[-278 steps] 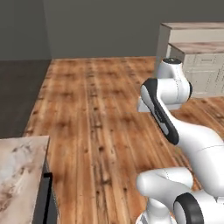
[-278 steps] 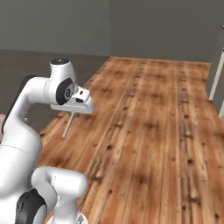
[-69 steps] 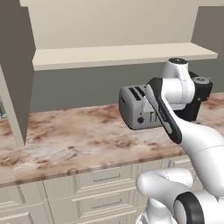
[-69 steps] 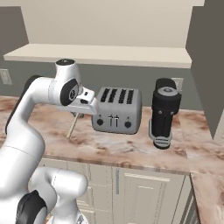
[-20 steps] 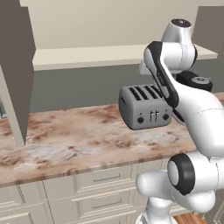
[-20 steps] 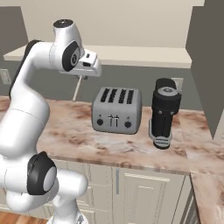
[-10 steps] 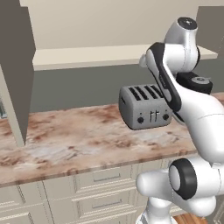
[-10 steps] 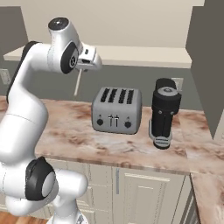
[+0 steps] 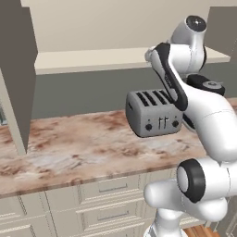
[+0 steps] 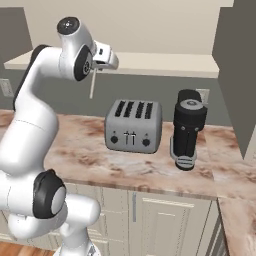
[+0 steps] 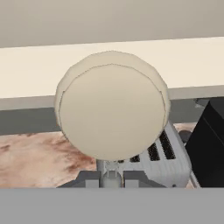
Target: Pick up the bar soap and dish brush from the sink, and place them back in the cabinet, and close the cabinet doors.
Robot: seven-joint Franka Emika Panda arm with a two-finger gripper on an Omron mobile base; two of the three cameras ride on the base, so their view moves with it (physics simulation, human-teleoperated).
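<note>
One dish brush (image 11: 112,107) — no readable writing

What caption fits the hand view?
Pincer shut on the dish brush, its round head facing the cabinet shelf above the toaster.

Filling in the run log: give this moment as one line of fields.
hand: shut on dish brush | height: level with cabinet shelf edge, above counter | below: toaster, coffee machine beside it | brush not yet shelved

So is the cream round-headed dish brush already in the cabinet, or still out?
Out. The gripper holds the dish brush in front of the beige cabinet shelf, above the toaster.
</note>
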